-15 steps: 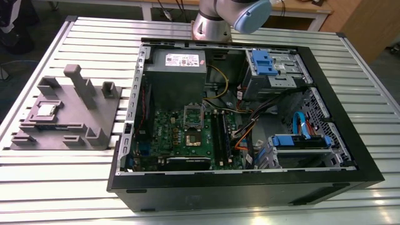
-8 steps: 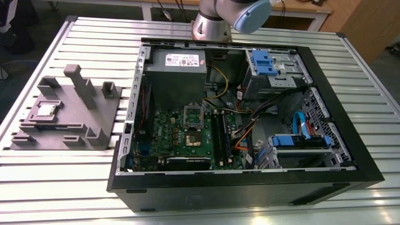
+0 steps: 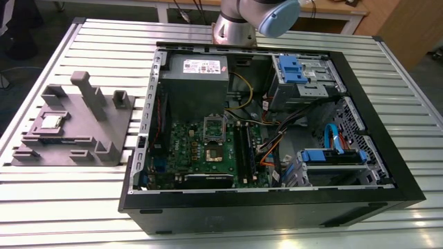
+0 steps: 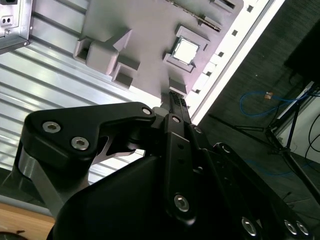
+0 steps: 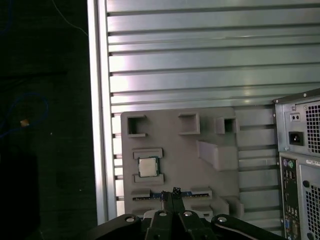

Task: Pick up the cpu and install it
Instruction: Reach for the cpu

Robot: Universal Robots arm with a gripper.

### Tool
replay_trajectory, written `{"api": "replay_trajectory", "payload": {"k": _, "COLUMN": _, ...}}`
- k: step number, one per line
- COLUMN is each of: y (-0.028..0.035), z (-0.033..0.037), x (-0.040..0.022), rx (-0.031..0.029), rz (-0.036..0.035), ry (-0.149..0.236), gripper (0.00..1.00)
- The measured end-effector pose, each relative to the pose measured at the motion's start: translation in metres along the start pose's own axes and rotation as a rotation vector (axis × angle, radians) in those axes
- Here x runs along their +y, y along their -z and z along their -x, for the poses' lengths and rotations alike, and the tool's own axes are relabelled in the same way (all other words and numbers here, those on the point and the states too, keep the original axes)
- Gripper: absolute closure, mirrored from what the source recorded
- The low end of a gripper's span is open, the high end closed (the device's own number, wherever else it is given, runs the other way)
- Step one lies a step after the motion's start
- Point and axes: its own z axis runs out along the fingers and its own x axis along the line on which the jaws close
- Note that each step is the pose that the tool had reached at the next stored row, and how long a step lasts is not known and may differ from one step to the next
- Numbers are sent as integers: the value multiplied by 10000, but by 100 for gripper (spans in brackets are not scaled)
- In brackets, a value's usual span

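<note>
The cpu is a small silvery square chip lying flat in a recess of the grey holder block, on the slatted table at the exterior view's left. Both wrist views show the cpu from high above. My gripper hangs well above the block with its black fingers pressed together and nothing between them. Inside the open computer case, the motherboard's socket lies bare, with its silver cover plate swung back.
The black case lies on its side with a grey power supply, blue drive brackets and loose cables. A tall peg rises from the holder block. The arm's base stands behind the case.
</note>
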Motion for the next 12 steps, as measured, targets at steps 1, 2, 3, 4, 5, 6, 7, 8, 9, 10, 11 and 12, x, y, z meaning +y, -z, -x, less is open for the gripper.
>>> {"api": "replay_trajectory", "payload": {"k": 1, "y": 1, "z": -25, "x": -2, "rx": 1, "rz": -1, "ry": 0, "gripper": 90}}
{"api": "replay_trajectory", "payload": {"k": 2, "y": 1, "z": -41, "x": -3, "rx": 1, "rz": 0, "ry": 0, "gripper": 90}}
{"api": "replay_trajectory", "payload": {"k": 3, "y": 1, "z": -48, "x": -4, "rx": 0, "rz": 0, "ry": 0, "gripper": 90}}
{"api": "replay_trajectory", "payload": {"k": 4, "y": 1, "z": -55, "x": -4, "rx": 0, "rz": 0, "ry": 0, "gripper": 90}}
{"api": "replay_trajectory", "payload": {"k": 5, "y": 2, "z": -62, "x": -5, "rx": 0, "rz": 0, "ry": 0, "gripper": 90}}
{"api": "replay_trajectory", "payload": {"k": 6, "y": 2, "z": -69, "x": -5, "rx": 1, "rz": -1, "ry": 0, "gripper": 90}}
{"api": "replay_trajectory", "payload": {"k": 7, "y": 2, "z": -76, "x": -6, "rx": 1, "rz": -1, "ry": 0, "gripper": 90}}
{"api": "replay_trajectory", "payload": {"k": 8, "y": 2, "z": -83, "x": -6, "rx": 0, "rz": 0, "ry": 0, "gripper": 90}}
{"api": "replay_trajectory", "payload": {"k": 9, "y": 2, "z": -90, "x": -7, "rx": 0, "rz": 0, "ry": 0, "gripper": 90}}
{"api": "replay_trajectory", "payload": {"k": 10, "y": 3, "z": -97, "x": -7, "rx": 1, "rz": -1, "ry": 0, "gripper": 90}}
{"api": "replay_trajectory", "payload": {"k": 11, "y": 4, "z": -104, "x": -8, "rx": 2, "rz": -1, "ry": -1, "gripper": 90}}
{"api": "replay_trajectory", "payload": {"k": 12, "y": 3, "z": -111, "x": -8, "rx": 1, "rz": -1, "ry": 0, "gripper": 90}}
